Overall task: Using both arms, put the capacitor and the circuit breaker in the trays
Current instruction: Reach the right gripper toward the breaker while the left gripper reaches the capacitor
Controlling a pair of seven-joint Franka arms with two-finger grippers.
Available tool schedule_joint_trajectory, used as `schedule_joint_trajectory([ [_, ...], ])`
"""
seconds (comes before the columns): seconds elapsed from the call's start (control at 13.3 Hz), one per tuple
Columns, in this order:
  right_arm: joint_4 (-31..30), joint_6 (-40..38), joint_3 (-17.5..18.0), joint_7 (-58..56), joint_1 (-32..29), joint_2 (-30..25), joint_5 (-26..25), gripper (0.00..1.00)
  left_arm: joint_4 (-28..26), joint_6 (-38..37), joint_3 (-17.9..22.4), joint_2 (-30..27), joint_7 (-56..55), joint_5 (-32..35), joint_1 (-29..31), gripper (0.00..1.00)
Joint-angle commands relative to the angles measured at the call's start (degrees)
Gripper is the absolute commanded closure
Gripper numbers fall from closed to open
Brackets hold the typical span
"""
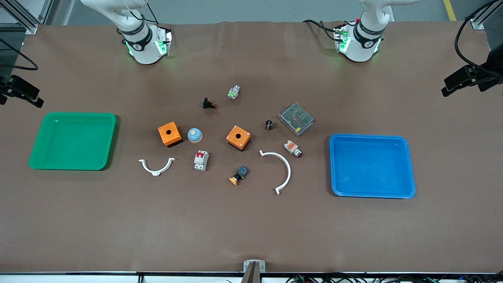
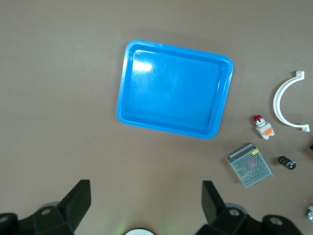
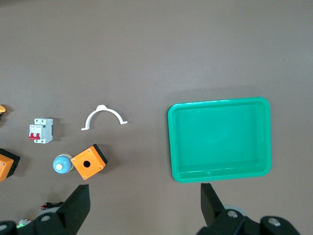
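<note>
The capacitor, a tiny dark cylinder, stands on the table beside a metal mesh box; it also shows in the left wrist view. The circuit breaker, a white block with red levers, lies between two orange boxes and nearer to the front camera; it also shows in the right wrist view. My left gripper is open and empty, high over bare table by the blue tray. My right gripper is open and empty, high over bare table by the green tray. Both hands show in the front view.
The green tray is at the right arm's end, the blue tray at the left arm's end. Between them lie two orange boxes, a blue dome, two white curved clips, the mesh box and several push-buttons.
</note>
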Motion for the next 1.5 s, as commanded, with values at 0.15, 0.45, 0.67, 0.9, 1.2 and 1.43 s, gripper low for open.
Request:
schedule_joint_trajectory([
  [0.15,1.51,-0.92,0.62,-0.63,-0.8,0.66,-1.07,0.0,1.11,-1.38,-0.28,0.12,1.57,-0.33,-0.29,0.0],
  [0.45,1.51,-0.66,0.62,-0.01,-0.8,0.66,-0.8,0.0,0.32,-1.38,-1.59,2.48,0.96,-1.03,-2.56,0.0],
  [0.67,1.51,-0.31,0.71,-0.1,-0.27,1.71,-0.19,0.0,0.06,1.41,-4.31,7.13,-2.71,-1.82,-8.18,0.0],
  [0.9,1.77,0.31,0.98,-0.01,3.14,6.18,-0.36,0.0,-5.29,11.68,-7.22,10.65,-19.82,-1.82,-14.95,0.0],
  [1.2,3.18,1.27,0.98,0.07,8.33,12.25,-0.54,0.0,-6.89,18.55,-7.57,18.82,-40.4,-2.09,-24.96,0.0],
  [1.43,3.45,6.88,0.98,6.54,11.76,16.64,1.12,0.0,-7.67,24.26,-7.57,25.59,-50.97,-2.09,-30.25,0.0],
])
